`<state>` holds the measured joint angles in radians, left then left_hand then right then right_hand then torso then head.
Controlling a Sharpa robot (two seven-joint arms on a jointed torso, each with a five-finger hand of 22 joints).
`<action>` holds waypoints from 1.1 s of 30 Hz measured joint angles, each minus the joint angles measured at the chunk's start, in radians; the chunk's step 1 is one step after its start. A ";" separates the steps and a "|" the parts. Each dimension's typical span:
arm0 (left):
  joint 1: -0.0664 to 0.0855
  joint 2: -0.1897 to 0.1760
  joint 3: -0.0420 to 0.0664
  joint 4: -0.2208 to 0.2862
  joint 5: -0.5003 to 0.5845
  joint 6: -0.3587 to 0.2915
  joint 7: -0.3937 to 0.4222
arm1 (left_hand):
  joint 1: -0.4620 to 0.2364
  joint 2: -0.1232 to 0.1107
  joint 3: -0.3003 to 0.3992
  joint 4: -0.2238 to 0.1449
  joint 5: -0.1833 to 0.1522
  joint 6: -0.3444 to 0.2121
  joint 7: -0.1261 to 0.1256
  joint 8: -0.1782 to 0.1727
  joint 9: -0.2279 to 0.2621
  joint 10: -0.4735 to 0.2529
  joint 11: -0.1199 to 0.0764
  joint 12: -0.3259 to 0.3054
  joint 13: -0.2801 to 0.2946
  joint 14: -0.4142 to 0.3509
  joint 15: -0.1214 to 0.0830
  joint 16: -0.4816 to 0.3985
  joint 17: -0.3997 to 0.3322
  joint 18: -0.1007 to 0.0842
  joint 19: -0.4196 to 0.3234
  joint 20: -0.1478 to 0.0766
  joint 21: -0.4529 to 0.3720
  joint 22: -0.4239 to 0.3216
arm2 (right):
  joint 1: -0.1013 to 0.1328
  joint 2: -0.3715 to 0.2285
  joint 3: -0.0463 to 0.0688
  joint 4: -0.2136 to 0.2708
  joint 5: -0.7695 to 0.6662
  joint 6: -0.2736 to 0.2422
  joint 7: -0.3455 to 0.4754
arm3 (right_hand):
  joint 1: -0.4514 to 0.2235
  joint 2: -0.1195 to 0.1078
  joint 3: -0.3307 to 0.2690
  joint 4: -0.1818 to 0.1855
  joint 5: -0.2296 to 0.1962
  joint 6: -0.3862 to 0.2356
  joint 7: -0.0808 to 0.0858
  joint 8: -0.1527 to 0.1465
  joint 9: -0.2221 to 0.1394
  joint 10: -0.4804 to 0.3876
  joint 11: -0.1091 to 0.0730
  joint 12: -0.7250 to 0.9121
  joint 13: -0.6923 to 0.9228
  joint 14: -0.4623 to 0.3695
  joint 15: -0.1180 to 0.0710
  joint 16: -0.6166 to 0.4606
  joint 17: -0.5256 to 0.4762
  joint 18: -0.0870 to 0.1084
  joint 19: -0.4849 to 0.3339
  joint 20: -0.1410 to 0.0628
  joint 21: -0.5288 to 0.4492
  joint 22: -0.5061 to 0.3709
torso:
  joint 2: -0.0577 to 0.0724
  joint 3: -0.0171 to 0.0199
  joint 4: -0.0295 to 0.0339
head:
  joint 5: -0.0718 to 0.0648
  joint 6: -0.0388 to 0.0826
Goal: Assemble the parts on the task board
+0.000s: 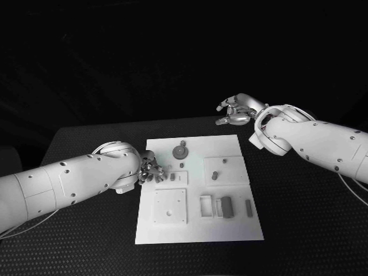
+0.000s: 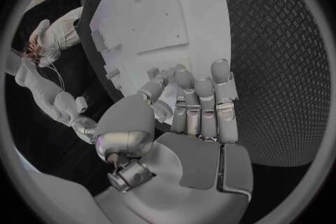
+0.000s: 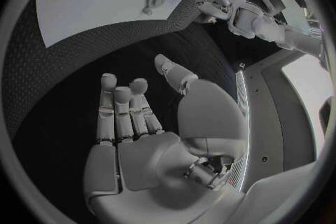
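The task board [image 1: 199, 190] lies at the table's [image 1: 317, 230] centre with grey parts [image 1: 226, 207] on it. The left hand [image 1: 151, 170] rests at its 9 o'clock edge, fingers loosely extended, holding nothing. The right hand [image 1: 238, 111], empty and spread, hovers off the board's 1 o'clock corner.

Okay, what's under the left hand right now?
The left hand sits at the task board edge, fingers over a small part. It is not pinching that part.
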<state>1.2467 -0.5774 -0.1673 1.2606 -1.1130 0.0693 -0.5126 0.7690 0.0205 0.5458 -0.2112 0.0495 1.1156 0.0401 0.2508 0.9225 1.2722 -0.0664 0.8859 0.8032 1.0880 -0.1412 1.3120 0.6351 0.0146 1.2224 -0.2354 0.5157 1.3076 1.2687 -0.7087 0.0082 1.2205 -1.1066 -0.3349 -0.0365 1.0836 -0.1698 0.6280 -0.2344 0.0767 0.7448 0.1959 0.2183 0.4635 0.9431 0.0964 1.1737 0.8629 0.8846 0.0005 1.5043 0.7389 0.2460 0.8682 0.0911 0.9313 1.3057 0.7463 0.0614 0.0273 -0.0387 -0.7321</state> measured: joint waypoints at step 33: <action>-0.012 -0.045 0.016 0.011 0.026 -0.056 0.009 | -0.183 -0.062 -0.149 -0.012 0.000 -0.089 0.012 -0.047 -0.031 -0.051 0.022 -0.021 -0.006 -0.044 -0.002 -0.015 -0.016 0.000 -0.045 -0.005 -0.035 0.000 | 0.000 0.001 0.000 -0.003 0.000 0.001 0.001 | 0.000 0.000 0.000 0.000 0.000 0.001 -0.001 0.000 -0.002 0.000 0.000 0.003 -0.002 -0.004 -0.001 0.004 -0.002 0.000 0.000 0.000 0.000 0.000 | 0.001 -0.0018 0.0007 | -0.003 0.006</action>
<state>1.2344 -0.6224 -0.1514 1.2715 -1.0866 0.0132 -0.5031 0.5859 -0.0414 0.3972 -0.2235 0.0495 1.0268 0.0522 0.2040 0.8911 1.2214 -0.0441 0.8650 0.7971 1.0436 -0.1436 1.2967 0.6196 0.0146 1.1773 -0.2401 0.4804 1.3073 1.2687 -0.7079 0.0082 1.2175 -1.1065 -0.3338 -0.0357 1.0836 -0.1698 0.6279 -0.2344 0.0767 0.7462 0.1945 0.2183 0.4618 0.9431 0.0964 1.1768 0.8614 0.8807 -0.0003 1.5081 0.7372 0.2459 0.8682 0.0911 0.9313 1.3054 0.7469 0.0595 0.0280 -0.0422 -0.7264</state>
